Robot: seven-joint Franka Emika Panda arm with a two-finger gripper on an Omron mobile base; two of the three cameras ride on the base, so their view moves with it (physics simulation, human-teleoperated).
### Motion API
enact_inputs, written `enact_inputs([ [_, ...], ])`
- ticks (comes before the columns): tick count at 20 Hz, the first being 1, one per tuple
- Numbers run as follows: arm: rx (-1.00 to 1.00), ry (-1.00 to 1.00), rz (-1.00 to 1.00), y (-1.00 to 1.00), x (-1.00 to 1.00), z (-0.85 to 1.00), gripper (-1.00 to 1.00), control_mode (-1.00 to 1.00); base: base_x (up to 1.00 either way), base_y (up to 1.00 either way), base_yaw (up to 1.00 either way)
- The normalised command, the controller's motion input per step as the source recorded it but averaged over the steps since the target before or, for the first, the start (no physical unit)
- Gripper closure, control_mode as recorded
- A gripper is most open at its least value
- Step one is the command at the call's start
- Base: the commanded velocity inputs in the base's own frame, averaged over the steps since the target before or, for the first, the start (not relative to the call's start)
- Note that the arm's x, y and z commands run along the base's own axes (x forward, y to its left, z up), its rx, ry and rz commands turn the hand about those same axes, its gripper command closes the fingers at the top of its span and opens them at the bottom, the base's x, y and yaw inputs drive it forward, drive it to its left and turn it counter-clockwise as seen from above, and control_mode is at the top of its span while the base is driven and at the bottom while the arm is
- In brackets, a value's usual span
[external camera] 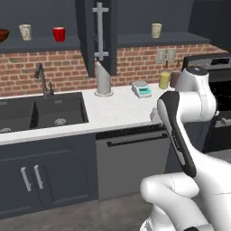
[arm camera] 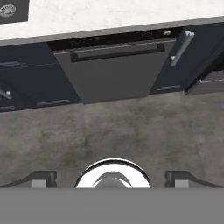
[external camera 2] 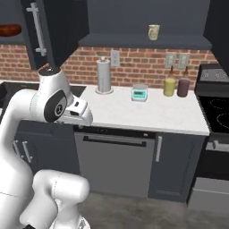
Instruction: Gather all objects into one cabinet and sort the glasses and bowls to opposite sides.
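The red-brown wooden bowl sits at the far left of the left cabinet's dark shelf, with a cream mug and the red cup to its right. The second cream mug stands alone on the right cabinet's shelf. Between the two shelves an open door with a long silver handle sticks out. My gripper is open and holds nothing. It hangs in front of the counter edge, well below the shelves, and faces the floor and the dishwasher.
On the white counter stand a grey cylinder on a round base, a small scale, a yellow bottle and a brown bottle. The sink lies to the left, the stove to the right.
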Motion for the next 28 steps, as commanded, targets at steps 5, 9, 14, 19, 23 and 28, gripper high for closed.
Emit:
enact_inputs([
  [5, 0.00, 0.00, 0.00, 0.00, 0.00, 0.00, -1.00, 1.00, 0.71, -0.70, 0.00],
  [9, 0.00, 0.00, 0.00, 0.00, 0.00, 0.00, -1.00, 1.00, 0.86, -0.01, -0.08],
  [14, 0.00, 0.00, 0.00, 0.00, 0.00, 0.00, -1.00, 1.00, 0.69, -0.02, -0.08],
  [19, 0.00, 0.00, 0.00, 0.00, 0.00, 0.00, -1.00, 1.00, 0.49, -0.31, 0.00],
  [23, 0.00, 0.00, 0.00, 0.00, 0.00, 0.00, -1.00, 1.00, 0.22, -0.20, 0.03],
  [28, -0.01, 0.01, 0.00, 0.05, 0.24, -0.01, -1.00, -1.00, 0.02, -0.09, 0.02],
])
